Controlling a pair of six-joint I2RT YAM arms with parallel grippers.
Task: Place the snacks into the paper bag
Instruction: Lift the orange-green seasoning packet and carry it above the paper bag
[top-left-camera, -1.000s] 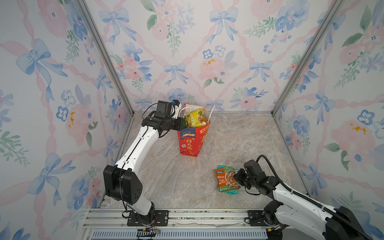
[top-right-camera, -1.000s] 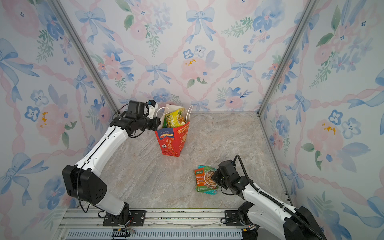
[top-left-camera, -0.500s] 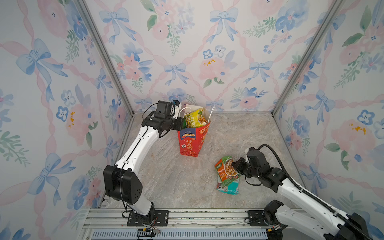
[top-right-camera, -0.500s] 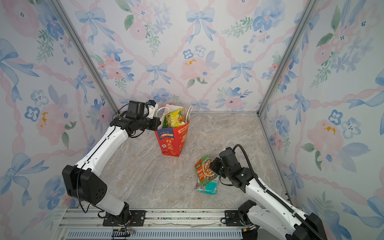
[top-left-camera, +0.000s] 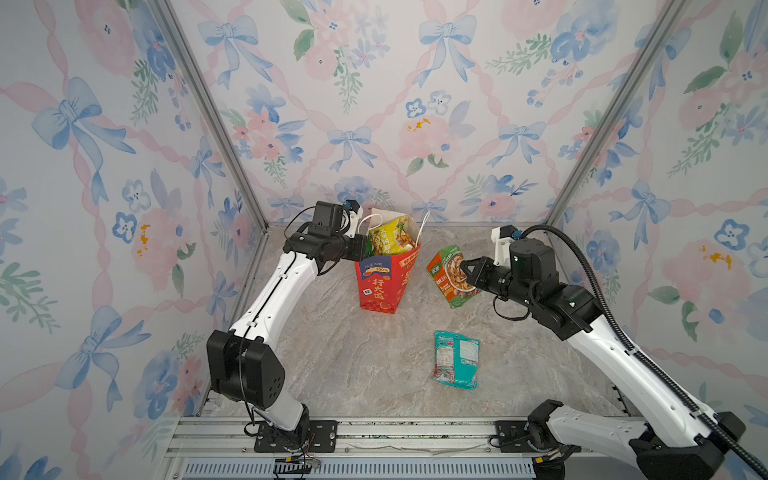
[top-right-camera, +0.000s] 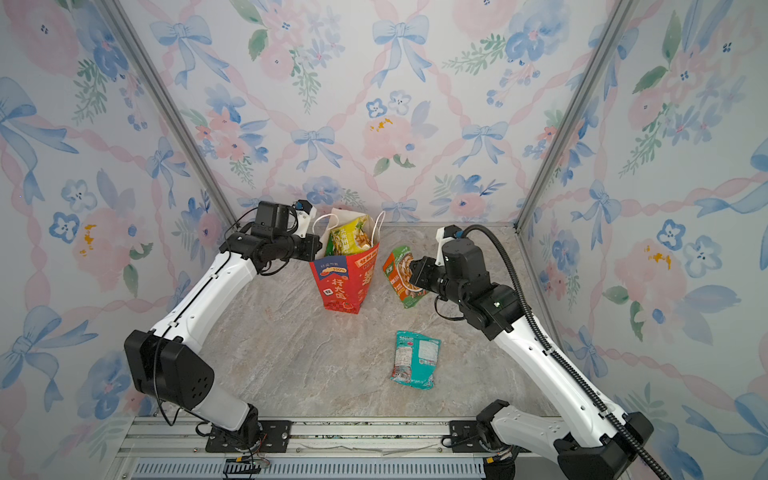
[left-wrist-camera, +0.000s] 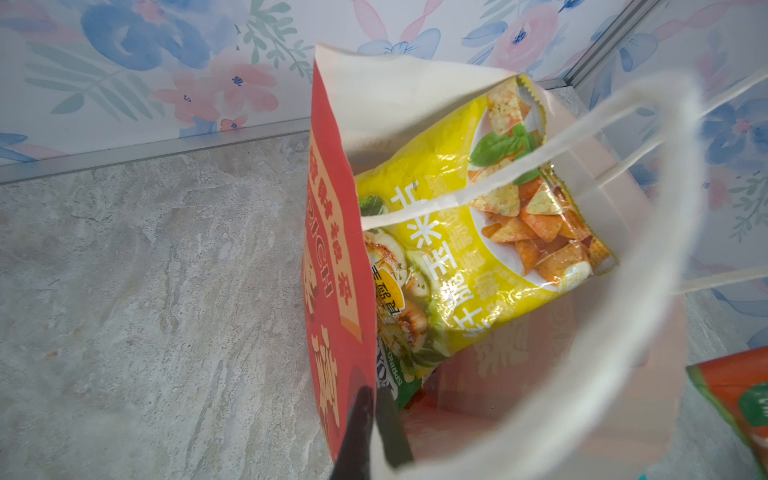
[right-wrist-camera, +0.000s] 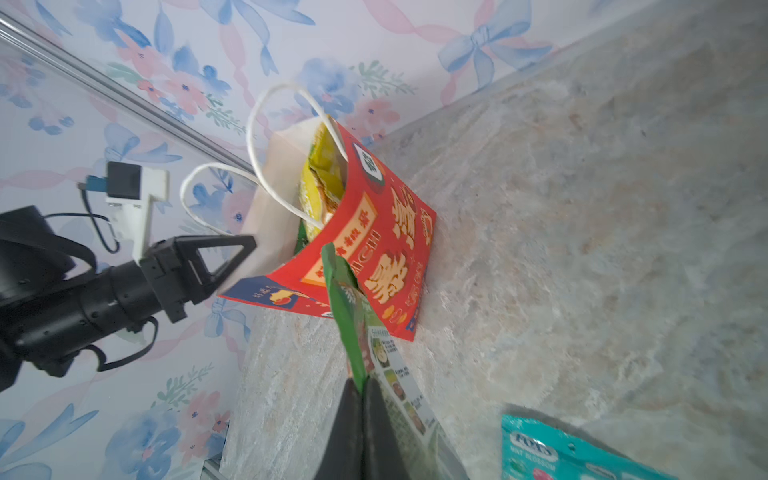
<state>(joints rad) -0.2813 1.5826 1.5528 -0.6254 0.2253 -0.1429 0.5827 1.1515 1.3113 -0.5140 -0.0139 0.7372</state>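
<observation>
The red paper bag (top-left-camera: 384, 286) (top-right-camera: 340, 286) stands open near the back wall. My left gripper (top-left-camera: 365, 251) (left-wrist-camera: 372, 395) is shut on its rim, one finger outside the red wall (left-wrist-camera: 332, 249) and one inside. A yellow snack packet (top-left-camera: 390, 239) (left-wrist-camera: 457, 249) sticks out of the bag's mouth, with a green one under it. Right of the bag, in the air, my right gripper (top-left-camera: 467, 272) (right-wrist-camera: 361, 382) is shut on a green and orange snack packet (top-left-camera: 451, 270) (top-right-camera: 401, 276) (right-wrist-camera: 347, 299). A teal FOX'S packet (top-left-camera: 457, 359) (top-right-camera: 415, 359) (right-wrist-camera: 561, 453) lies flat on the table.
Floral walls close in the back and both sides, with metal corner posts (top-left-camera: 208, 108) (top-left-camera: 602, 116). A metal rail (top-left-camera: 374, 436) runs along the front edge. The bag's white cord handles (left-wrist-camera: 648, 166) arch over its opening.
My right gripper has lifted the green and orange packet off the front of the table and carried it up and back to beside the bag. The teal packet stays behind. The left arm has not moved.
</observation>
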